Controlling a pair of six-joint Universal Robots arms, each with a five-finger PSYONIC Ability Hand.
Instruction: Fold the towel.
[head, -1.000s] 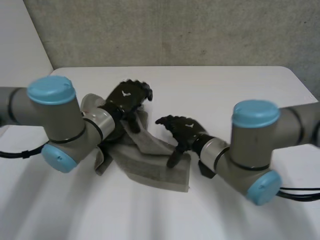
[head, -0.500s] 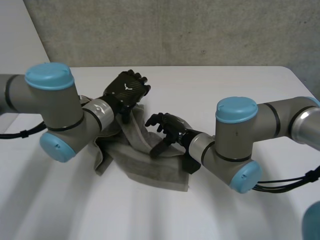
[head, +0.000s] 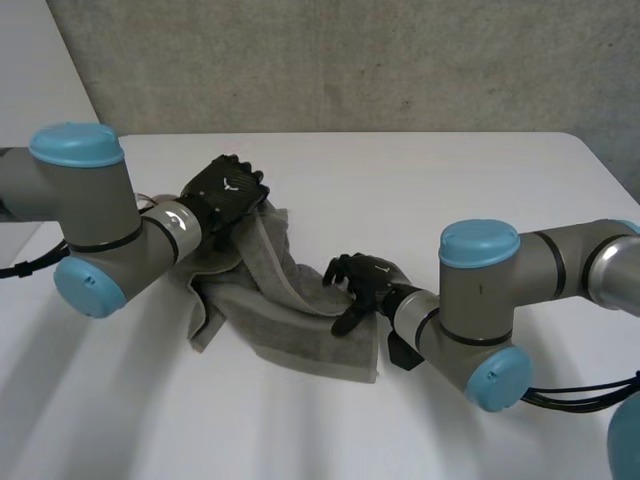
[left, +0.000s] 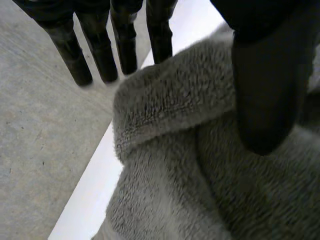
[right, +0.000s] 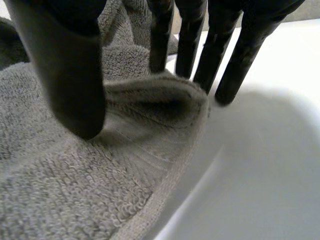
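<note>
Since the earlier frame, the two hands have been drawn further apart, while the cloth between them lies much as it did before. At the left of a white round-cornered table (head: 450, 190), the black left hand (head: 225, 190) is set on the far left corner of a crumpled grey terry towel (head: 290, 320). In its wrist view a rolled fold of the towel is caught between the thumb and the straight fingers (left: 100, 50), so the corner is judged to be held, probably to keep it anchored while the rest is arranged. From that corner a raised fold is seen running across the towel, which lies heaped at the middle of the table, between the arms. At the towel's right edge, the black right hand (head: 368, 280) is placed. There the hem is bunched into a small arch between the thumb, pressed on the pile, and the straight fingers (right: 220, 55), whose tips come down just beyond the edge. This looks like a grasp taken for lifting that edge over; no neat fold has been made yet.
</note>
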